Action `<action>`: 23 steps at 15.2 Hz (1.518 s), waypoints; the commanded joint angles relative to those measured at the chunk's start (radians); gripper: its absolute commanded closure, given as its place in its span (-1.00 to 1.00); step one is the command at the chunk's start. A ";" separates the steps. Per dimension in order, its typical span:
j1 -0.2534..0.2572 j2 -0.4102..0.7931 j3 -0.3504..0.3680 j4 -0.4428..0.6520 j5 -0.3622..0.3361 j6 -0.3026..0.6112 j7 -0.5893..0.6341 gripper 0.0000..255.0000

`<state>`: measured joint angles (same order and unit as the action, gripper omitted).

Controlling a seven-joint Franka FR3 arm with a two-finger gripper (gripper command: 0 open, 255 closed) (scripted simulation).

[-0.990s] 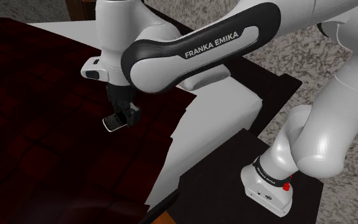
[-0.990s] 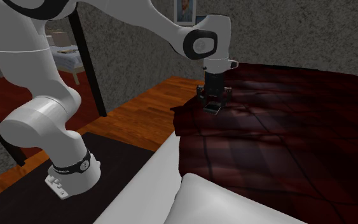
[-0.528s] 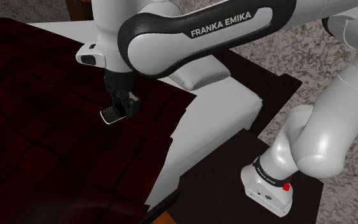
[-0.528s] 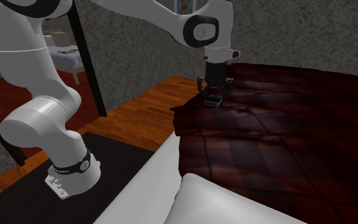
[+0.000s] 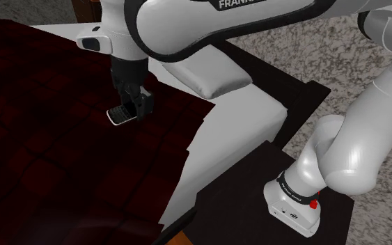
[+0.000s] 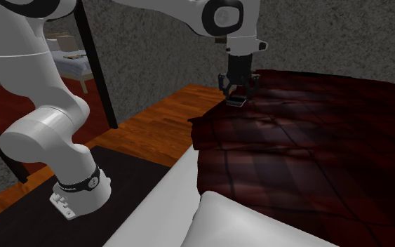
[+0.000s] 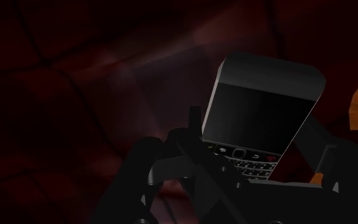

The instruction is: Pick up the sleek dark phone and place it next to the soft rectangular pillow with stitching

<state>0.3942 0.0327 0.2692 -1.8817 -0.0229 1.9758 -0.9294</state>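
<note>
In the shoulder view, the end effector [image 5: 134, 110] is pointing down and clasping a dark keypad phone [image 5: 120, 115] between its fingers, over a dark red quilt [image 5: 41, 160] on the bed [image 5: 243, 132]. A white pillow [image 5: 208, 73] is lying apart from the end effector, toward that view's right. In the second exterior view, the phone [image 6: 236, 102] is hanging just above the quilt's corner, the pillow [image 6: 252, 224] well apart, nearer the camera. In the wrist view, the fingers [image 7: 184, 165] are pinching the phone [image 7: 257, 114] at its keypad end.
</note>
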 commanded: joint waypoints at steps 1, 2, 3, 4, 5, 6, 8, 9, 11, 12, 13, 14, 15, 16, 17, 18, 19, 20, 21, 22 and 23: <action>-0.001 -0.005 -0.001 0.023 0.002 -0.028 -0.003 1.00; -0.001 -0.006 -0.001 0.035 0.002 -0.041 -0.004 1.00; -0.001 -0.008 -0.001 0.046 0.003 -0.054 -0.004 1.00; -0.001 -0.009 -0.001 0.058 0.003 -0.067 -0.005 1.00; -0.001 -0.010 -0.001 0.071 0.004 -0.080 -0.005 1.00; -0.001 -0.011 -0.001 0.083 0.004 -0.094 -0.005 1.00; -0.014 -0.023 -0.013 0.082 0.009 -0.104 -0.031 1.00; -0.026 -0.034 -0.024 0.069 0.014 -0.101 -0.056 1.00; -0.050 -0.053 -0.048 0.047 0.021 -0.097 -0.106 1.00; -0.061 -0.061 -0.061 0.037 0.024 -0.096 -0.130 1.00; -0.073 -0.068 -0.073 0.029 0.027 -0.094 -0.155 1.00; -0.085 -0.074 -0.086 0.022 0.029 -0.093 -0.180 1.00; -0.096 -0.079 -0.098 0.017 0.031 -0.092 -0.204 1.00; -0.107 -0.082 -0.111 0.012 0.033 -0.092 -0.229 1.00; -0.118 -0.085 -0.124 0.009 0.034 -0.091 -0.253 1.00; -0.129 -0.087 -0.136 0.006 0.035 -0.091 -0.277 1.00; -0.140 -0.088 -0.149 0.005 0.036 -0.091 -0.301 1.00; -0.152 -0.088 -0.162 0.006 0.037 -0.091 -0.325 1.00; -0.163 -0.087 -0.174 0.007 0.038 -0.092 -0.349 1.00; -0.174 -0.084 -0.187 0.009 0.038 -0.092 -0.373 1.00; -0.185 -0.081 -0.199 0.013 0.039 -0.093 -0.397 1.00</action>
<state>0.2208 -0.0472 0.0836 -1.8694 0.0149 1.8847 -1.2987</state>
